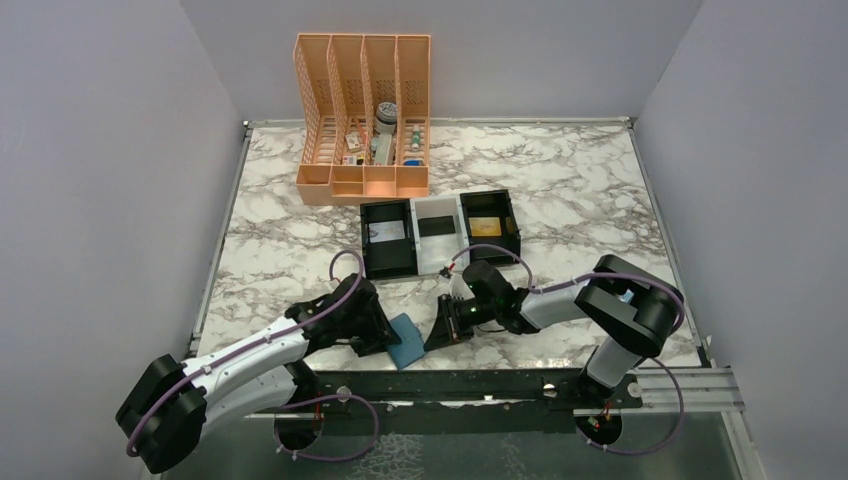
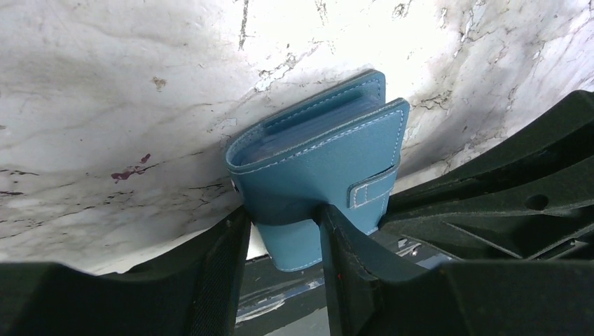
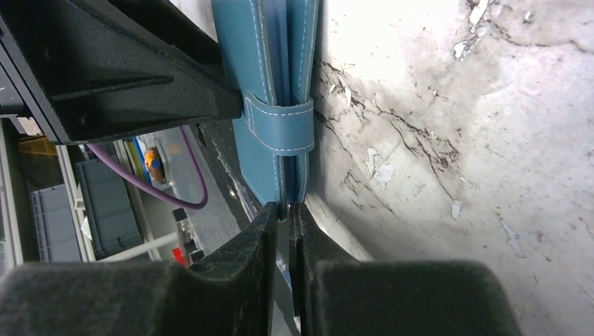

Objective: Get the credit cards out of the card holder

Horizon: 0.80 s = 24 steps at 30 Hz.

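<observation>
A light-blue, stitched bifold card holder [image 1: 405,342] is held upright on its edge between two black robot arms, close to the near rim of a white marble-patterned surface [image 1: 600,200]. Its narrow blue closing strap [image 3: 280,126] wraps across the open side, so the two panels lie together. The credit cards are not visible; they are probably inside.

Likely risks: with the strap fastened, pulling the panels apart could tear the holder out of a thin pinch. So near the rim, a dropped holder could fall off the surface.

The left hand [image 2: 284,213] is about half open, its two fingers clamped on either face of the holder's lower part. The right hand [image 3: 284,208] is almost closed, its fingertips pinching a thin edge of the holder just below the strap.
</observation>
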Motion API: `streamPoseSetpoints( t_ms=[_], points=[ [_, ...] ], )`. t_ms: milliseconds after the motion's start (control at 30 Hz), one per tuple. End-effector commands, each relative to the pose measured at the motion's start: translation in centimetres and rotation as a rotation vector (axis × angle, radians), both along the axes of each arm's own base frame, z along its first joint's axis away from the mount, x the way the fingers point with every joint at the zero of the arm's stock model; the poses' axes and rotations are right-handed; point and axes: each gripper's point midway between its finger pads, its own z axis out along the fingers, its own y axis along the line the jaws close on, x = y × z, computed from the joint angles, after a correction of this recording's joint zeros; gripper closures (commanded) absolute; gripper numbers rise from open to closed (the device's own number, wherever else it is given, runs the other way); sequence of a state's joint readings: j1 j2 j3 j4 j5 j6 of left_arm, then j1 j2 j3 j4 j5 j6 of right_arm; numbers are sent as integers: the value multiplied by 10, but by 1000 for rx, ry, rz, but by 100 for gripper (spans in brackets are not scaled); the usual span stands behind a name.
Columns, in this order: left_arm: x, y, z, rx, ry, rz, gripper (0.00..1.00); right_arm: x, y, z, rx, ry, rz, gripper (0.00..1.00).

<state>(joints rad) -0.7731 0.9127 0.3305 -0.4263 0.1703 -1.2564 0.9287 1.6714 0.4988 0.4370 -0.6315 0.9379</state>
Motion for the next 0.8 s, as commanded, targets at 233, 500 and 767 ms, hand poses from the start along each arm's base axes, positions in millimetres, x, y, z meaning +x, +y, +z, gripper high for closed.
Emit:
streamPoseSetpoints(
  t_ms=[233,500,767],
  points=[
    [4,-2,-2,-26,-34,28,57,17,10,21,17,-92,-40,71],
    [3,-2,-4,-29,-31,28,57,22,8,18,-31,-117,-47,66],
    [4,-3,-4,-35,-33,32,57,13,12,11,-33,-70,-14,66]
  ],
)
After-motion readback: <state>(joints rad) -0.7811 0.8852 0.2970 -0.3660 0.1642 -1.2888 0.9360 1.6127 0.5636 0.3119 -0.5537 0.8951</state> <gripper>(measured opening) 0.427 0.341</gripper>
